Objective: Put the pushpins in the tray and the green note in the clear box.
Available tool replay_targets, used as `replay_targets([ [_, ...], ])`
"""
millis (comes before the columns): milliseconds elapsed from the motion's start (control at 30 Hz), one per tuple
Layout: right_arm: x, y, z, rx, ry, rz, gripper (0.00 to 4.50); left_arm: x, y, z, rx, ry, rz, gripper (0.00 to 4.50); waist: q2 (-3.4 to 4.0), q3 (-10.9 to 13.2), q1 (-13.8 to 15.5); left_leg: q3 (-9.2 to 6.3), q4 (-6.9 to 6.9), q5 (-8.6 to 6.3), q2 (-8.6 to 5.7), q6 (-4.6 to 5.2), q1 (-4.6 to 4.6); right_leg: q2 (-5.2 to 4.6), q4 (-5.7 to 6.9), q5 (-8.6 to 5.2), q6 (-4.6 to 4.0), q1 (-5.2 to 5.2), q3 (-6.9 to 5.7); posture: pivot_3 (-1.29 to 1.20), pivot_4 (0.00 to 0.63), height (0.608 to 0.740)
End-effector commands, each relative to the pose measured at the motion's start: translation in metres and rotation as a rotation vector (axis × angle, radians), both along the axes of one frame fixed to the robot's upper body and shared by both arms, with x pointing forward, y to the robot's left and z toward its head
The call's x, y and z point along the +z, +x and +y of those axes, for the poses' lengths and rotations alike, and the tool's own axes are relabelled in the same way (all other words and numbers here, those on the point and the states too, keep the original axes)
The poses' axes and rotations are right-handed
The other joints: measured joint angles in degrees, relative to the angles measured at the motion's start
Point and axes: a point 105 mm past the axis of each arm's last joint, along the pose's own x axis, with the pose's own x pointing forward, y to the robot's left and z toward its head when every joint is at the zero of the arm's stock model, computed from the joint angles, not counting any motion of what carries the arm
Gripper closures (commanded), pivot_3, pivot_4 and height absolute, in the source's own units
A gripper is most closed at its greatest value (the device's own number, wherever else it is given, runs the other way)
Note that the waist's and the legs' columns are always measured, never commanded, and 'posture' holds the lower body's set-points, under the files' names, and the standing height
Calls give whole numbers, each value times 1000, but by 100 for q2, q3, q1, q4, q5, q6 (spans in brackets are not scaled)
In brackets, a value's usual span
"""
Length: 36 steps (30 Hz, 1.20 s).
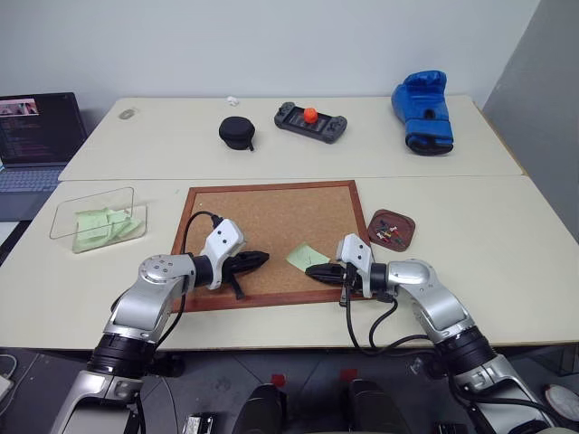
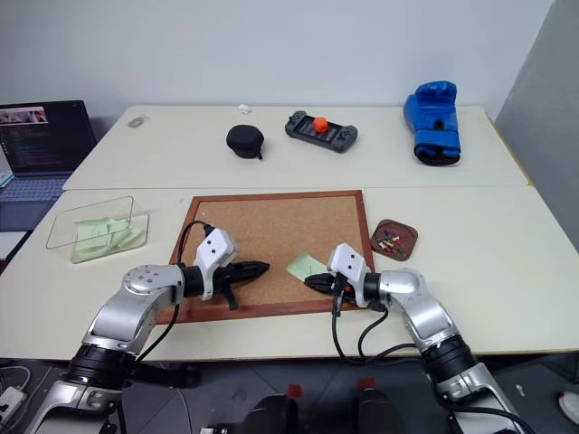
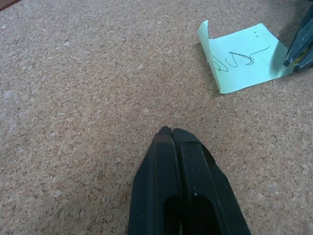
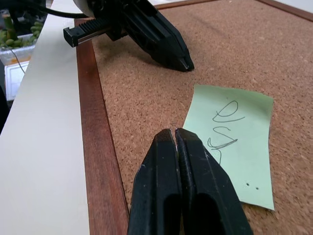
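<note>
Right gripper [image 4: 175,131]: fingers pressed together, tips at the near edge of the green note [image 4: 238,142]; whether they touched the paper could not be told.
Left gripper [image 3: 171,130]: closed and empty, low over bare cork, pointing across the board toward the right gripper, well short of the note.
Green note: lay on the cork board [image 1: 262,217] near its front edge, between the two grippers, scribbled on, one corner curled up.
Cork board: wood-framed, flat on the front table [image 1: 507,262].
Tray [image 1: 393,228]: just off the board's right side, on the table, holding several pushpins [image 1: 387,233] with red and green heads.
Clear box [image 1: 94,217]: near the table's left edge, well apart from the board, with crumpled pale green papers inside.
Rear table: a black round case [image 1: 237,132], a game controller [image 1: 311,120] and a blue boxing glove [image 1: 424,112].
Room: pale wall behind; a laptop [image 1: 36,136] at the far left.
</note>
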Motion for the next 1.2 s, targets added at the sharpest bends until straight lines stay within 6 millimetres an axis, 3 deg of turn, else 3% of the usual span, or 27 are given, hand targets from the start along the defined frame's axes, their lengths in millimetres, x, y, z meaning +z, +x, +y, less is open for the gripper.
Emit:
replay_targets([
  [33, 43, -7, 5, 47, 69, -107, 4495, -23, -7, 2, 11, 36, 88, 4500, 0, 0, 0, -2, 0, 0, 1, 0, 1, 0, 0, 0, 0, 1, -2, 0, 150, 740],
  [233, 50, -5, 5, 30, 65, -134, 4495, -24, -7, 0, 9, 34, 88, 4500, -1, -1, 0, -4, 1, 0, -1, 0, 1, -1, 0, 0, 0, 3, -4, 0, 150, 740],
  [400, 59, 3, 1, 6, 56, -180, 4495, 0, 4, -6, 48, -94, 59, 4500, -1, 0, 9, -5, 2, 0, -2, 0, -1, -1, 0, 0, 0, 2, -5, 0, 150, 740],
  [700, 72, 6, -4, 1, 38, -251, 4500, 64, -1, -3, 70, -584, 309, 2944, -76, 49, -17, -15, 11, 1, 7, -2, -36, 7, 14, 1, -1, -37, -12, 0, 150, 740],
  [933, 81, 0, -1, 18, 39, -294, 4500, 68, -13, -10, 79, -817, 580, 1550, -81, 54, -28, -11, 10, 1, 7, -4, -45, -2, 11, 1, -2, -48, -6, 0, 150, 740],
  [1200, 93, -16, 11, 77, 55, -332, 4500, 68, -9, -30, 81, -954, 680, 1550, -87, 58, -23, -8, 15, 13, 7, -28, -44, -7, 11, 1, -2, -46, -4, 0, 150, 740],
])
